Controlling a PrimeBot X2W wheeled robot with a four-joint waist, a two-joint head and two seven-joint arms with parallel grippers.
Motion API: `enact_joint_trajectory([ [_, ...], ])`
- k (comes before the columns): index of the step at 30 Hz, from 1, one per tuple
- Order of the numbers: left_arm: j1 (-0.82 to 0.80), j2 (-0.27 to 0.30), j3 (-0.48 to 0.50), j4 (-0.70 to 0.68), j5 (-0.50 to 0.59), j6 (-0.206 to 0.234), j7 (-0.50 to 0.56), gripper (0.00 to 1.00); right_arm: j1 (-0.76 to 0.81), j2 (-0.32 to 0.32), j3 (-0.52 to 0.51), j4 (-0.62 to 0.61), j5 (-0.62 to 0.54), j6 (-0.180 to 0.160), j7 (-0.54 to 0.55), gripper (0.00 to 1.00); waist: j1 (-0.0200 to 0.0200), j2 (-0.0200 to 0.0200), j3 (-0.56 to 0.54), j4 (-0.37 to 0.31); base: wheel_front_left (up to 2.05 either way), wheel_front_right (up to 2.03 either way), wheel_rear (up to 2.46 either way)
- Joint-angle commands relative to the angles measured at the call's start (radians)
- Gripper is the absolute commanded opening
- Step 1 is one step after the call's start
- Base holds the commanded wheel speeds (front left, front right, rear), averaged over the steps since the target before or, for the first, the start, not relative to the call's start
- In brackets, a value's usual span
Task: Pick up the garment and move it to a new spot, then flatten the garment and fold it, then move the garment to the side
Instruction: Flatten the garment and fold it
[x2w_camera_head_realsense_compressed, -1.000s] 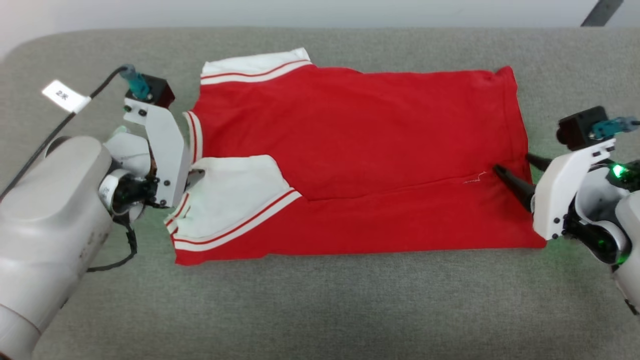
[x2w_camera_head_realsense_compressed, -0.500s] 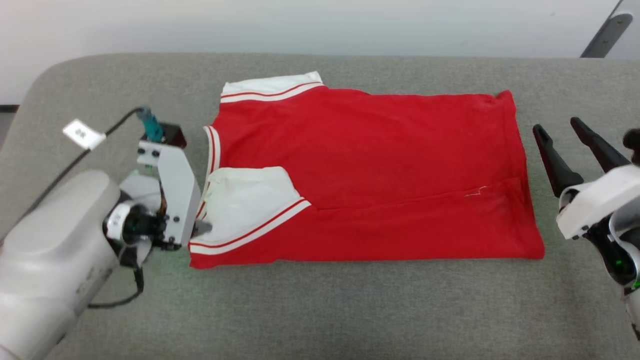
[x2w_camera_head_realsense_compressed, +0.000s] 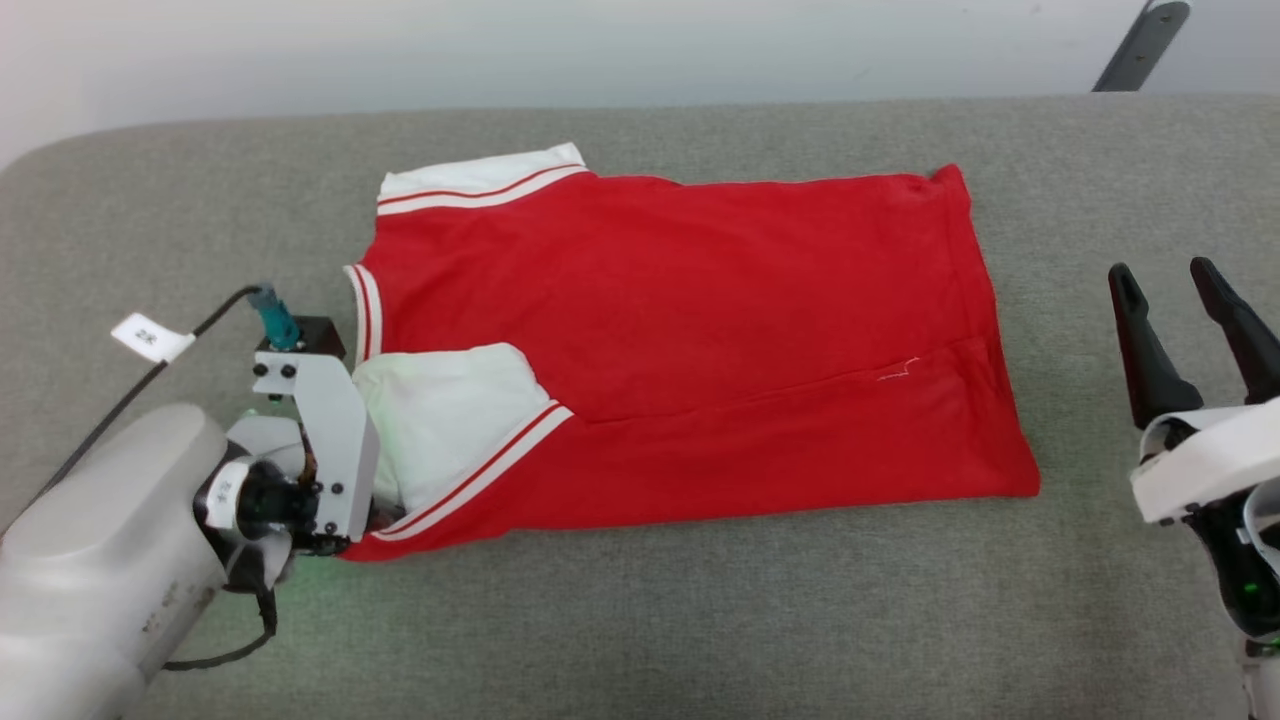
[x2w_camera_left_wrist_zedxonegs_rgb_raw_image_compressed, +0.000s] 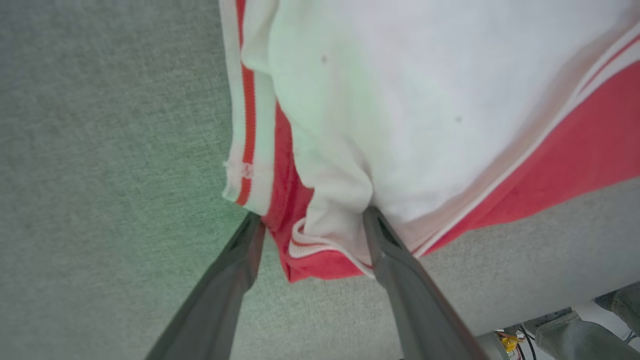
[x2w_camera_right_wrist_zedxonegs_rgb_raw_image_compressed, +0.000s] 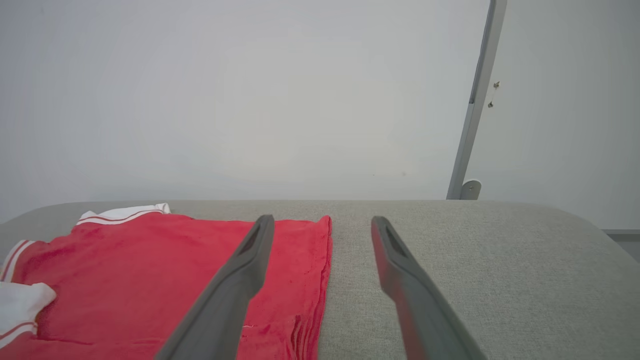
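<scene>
At the left end of the folded red shirt (x2w_camera_head_realsense_compressed: 700, 330), laid flat on the grey surface (x2w_camera_head_realsense_compressed: 640, 620), the left fingers (x2w_camera_left_wrist_zedxonegs_rgb_raw_image_compressed: 235, 270) are spread wide around one corner, nothing gripped. Off its right edge, the right fingers (x2w_camera_head_realsense_compressed: 1143, 340) are held wide apart, empty.

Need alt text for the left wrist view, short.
A corner of the folded red garment lies between the two dark fingers of the open left claw, on a grey padded surface. Its white sleeve faces up; one fingertip meets its crumpled edge.
</scene>
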Motion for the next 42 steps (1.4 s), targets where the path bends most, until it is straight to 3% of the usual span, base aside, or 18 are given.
enact_joint_trajectory([
  [1,0.013,-0.004,0.001,0.003,-0.001,-0.003,-0.003,1.0,0.01,0.0,-0.01,-0.005,-0.009,-0.002,0.001,1.0,0.0,0.0,0.001,-0.004,0.0,0.0,0.0],
  [13,-0.038,0.018,0.025,-0.008,0.004,-0.011,-0.017,1.0,0.104,0.048,-0.104,-0.119,-0.037,-0.002,0.06,1.0,0.0,0.0,-0.032,0.014,0.0,0.0,0.0],
  [22,-0.001,0.085,0.028,-0.151,-0.03,0.058,0.059,1.0,0.142,0.064,-0.149,-0.194,-0.054,-0.002,0.09,1.0,0.0,0.0,-0.048,0.027,0.0,0.0,0.0],
  [27,0.039,0.1,0.027,-0.194,-0.029,0.082,0.033,1.0,0.138,0.07,-0.155,-0.228,-0.058,-0.002,0.098,1.0,0.0,0.0,-0.038,0.024,0.0,0.0,0.0],
  [31,0.067,0.078,0.027,-0.153,-0.027,0.075,-0.012,1.0,0.126,0.077,-0.15,-0.244,-0.061,-0.002,0.102,1.0,0.0,0.0,-0.024,0.013,0.0,0.0,0.0],
  [42,0.087,-0.008,0.014,0.064,-0.022,0.0,-0.088,1.0,0.116,0.091,-0.147,-0.262,-0.06,-0.002,0.122,1.0,0.0,0.0,-0.006,-0.011,0.0,0.0,0.0],
])
